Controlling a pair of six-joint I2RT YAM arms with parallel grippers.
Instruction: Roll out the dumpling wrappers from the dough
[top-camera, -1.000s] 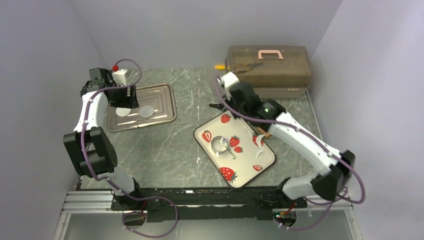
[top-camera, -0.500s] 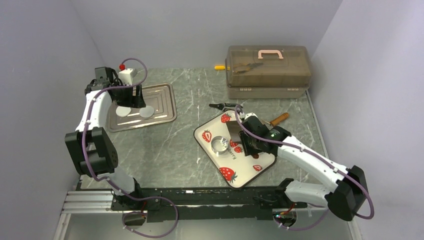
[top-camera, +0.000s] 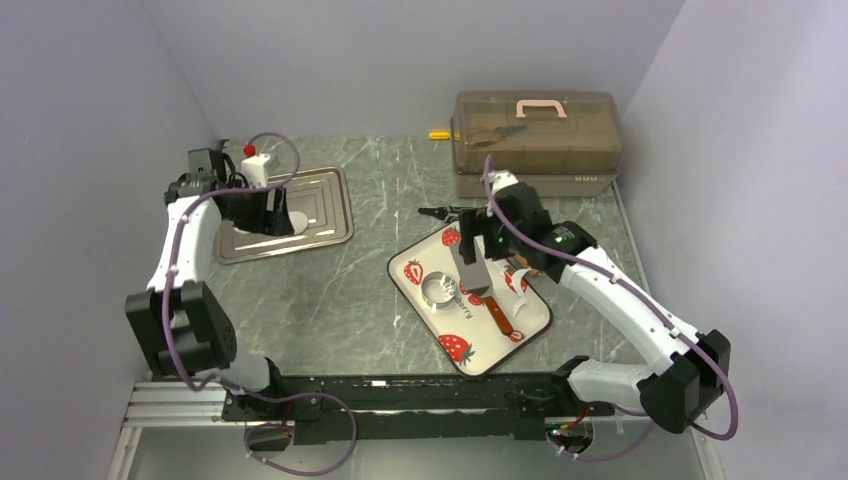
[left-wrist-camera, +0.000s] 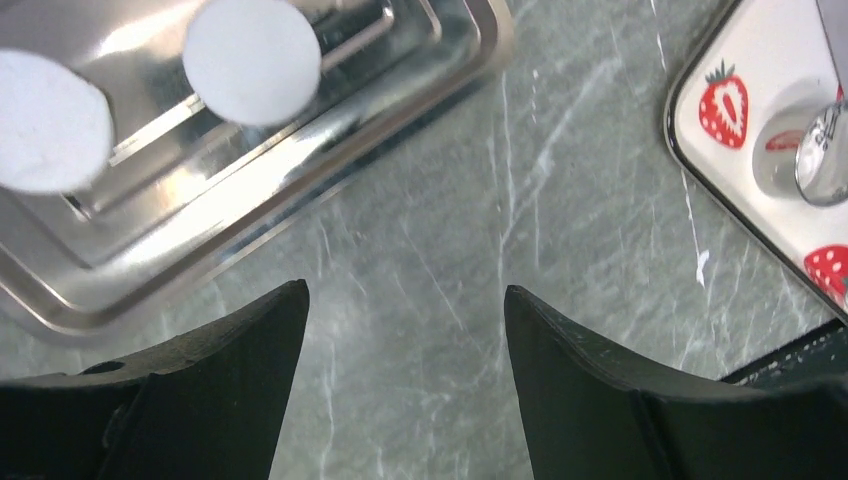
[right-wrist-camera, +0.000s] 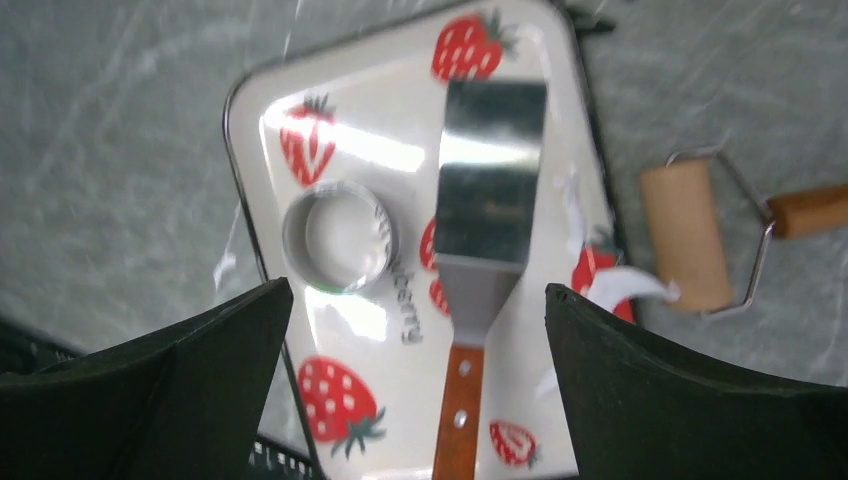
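Dumpling wrappers (left-wrist-camera: 250, 60) rest on the counter's far-left tray (left-wrist-camera: 440, 95); left gripper (left-wrist-camera: 400, 300) and right gripper (right-wrist-camera: 418, 290) hang empty, fingers wide; right should lift straight clear of the spatula (right-wrist-camera: 490, 200).

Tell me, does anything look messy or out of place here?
Yes: ragged white dough scraps lie at the strawberry tray's edge beside the roller, unlike the two neat round wrappers on the metal tray.

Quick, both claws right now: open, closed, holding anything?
Left claw: open, empty.
Right claw: open, empty; spatula lies on the plate.
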